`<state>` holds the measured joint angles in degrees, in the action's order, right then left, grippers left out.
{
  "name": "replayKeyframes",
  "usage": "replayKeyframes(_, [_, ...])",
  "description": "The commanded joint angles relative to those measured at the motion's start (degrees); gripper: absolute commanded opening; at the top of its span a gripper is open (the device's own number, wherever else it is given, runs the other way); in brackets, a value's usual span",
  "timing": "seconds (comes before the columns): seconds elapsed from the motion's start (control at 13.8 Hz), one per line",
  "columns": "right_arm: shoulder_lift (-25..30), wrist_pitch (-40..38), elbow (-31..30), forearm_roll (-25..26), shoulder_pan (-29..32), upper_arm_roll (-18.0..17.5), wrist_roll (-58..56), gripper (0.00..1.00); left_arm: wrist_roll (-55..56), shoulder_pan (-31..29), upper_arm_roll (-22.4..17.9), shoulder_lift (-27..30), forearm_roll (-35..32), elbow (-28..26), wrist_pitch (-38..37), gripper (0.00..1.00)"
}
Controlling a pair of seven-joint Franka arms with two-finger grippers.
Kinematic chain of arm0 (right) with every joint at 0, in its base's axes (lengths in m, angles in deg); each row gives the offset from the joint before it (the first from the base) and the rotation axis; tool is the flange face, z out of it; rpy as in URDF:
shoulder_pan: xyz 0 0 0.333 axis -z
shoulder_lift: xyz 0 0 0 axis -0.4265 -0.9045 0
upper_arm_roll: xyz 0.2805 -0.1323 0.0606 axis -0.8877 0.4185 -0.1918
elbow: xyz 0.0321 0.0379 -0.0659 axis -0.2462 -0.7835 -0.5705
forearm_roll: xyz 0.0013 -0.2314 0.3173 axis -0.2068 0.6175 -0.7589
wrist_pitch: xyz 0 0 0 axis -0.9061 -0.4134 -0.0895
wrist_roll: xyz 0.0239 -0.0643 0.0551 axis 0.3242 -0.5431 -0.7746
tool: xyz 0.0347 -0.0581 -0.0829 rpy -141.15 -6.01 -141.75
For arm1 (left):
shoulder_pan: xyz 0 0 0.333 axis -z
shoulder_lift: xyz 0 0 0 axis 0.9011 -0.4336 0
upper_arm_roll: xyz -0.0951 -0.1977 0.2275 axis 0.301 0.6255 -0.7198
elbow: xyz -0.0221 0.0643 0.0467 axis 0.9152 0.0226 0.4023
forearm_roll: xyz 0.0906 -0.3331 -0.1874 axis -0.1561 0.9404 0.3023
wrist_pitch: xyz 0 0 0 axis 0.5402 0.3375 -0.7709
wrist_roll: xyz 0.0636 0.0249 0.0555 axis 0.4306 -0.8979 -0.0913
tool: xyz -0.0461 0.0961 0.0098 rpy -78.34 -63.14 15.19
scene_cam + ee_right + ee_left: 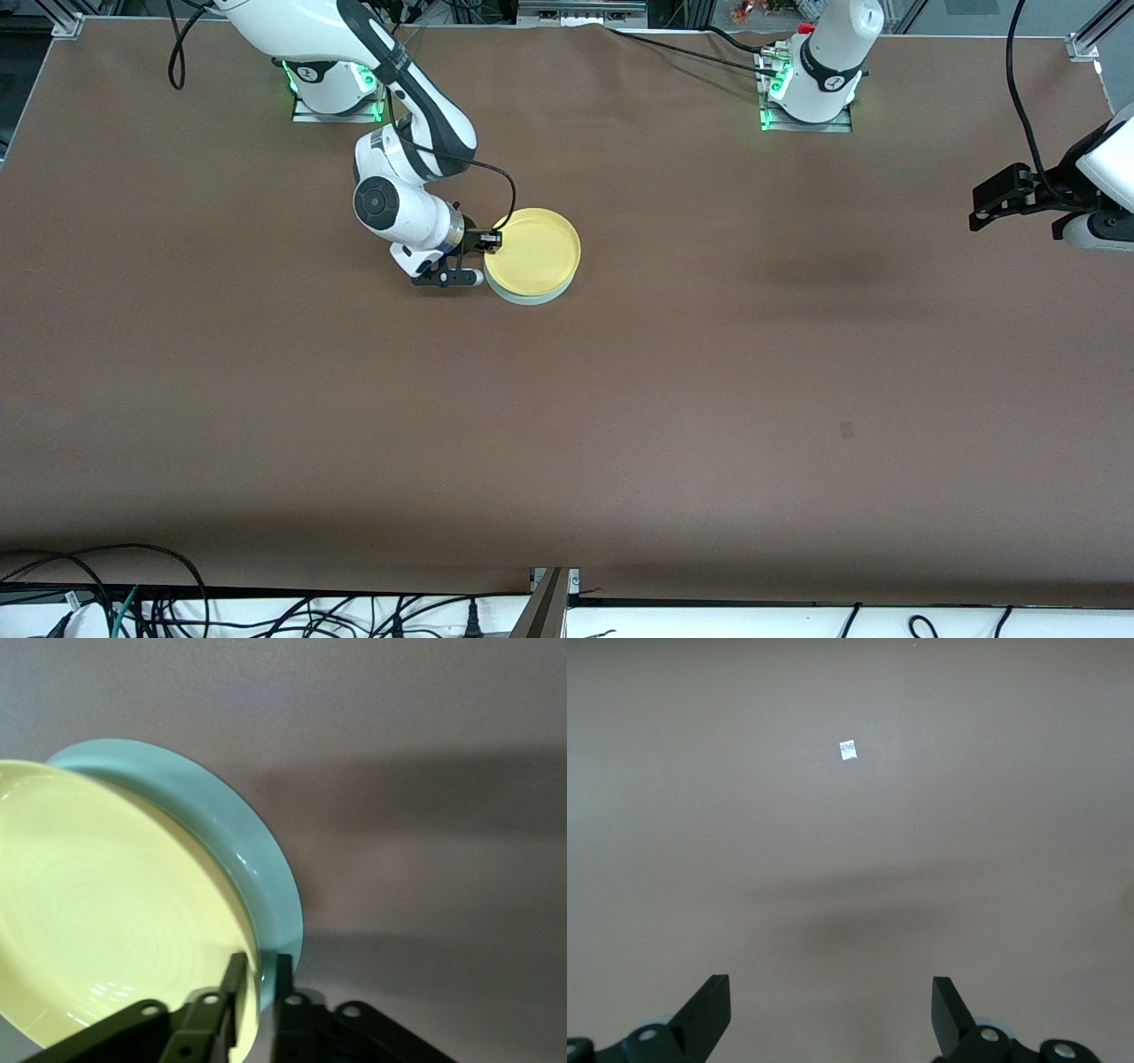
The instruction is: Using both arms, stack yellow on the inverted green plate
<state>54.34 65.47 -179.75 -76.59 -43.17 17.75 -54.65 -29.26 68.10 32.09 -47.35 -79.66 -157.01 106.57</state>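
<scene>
The yellow plate [532, 251] sits upright on the inverted green plate [535, 296], toward the right arm's end of the table [620, 399]. The right wrist view alone shows the right gripper [257, 979] straddling the yellow rim, fingers [234, 979] slightly apart. The left gripper [831, 1010] waits at the table's edge, fingers spread wide over a pale speck [848, 750].
</scene>
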Motion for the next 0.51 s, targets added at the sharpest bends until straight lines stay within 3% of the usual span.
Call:
replayKeyframes(0.0, [3.49, -2.72, 0.75, -0.94, -0.35, 2.3, -0.54, 1.0, 0.08, -0.1, -0.1, -0.13, 1.26, 0.47, 0.18, 1.0])
replayKeyframes(0.14, [6.31, -12.98, 5.3, 0.54, -0.35, 6.51, -1.68, 1.0, 0.08, -0.1, -0.1, -0.13, 1.26, 0.47, 0.18, 1.0])
replayKeyframes(0.43, [6.15, -35.48, 22.94, 9.14, 0.44, 15.66, -6.78, 1.0, 0.08, -0.1, -0.1, -0.13, 1.26, 0.47, 0.18, 1.0])
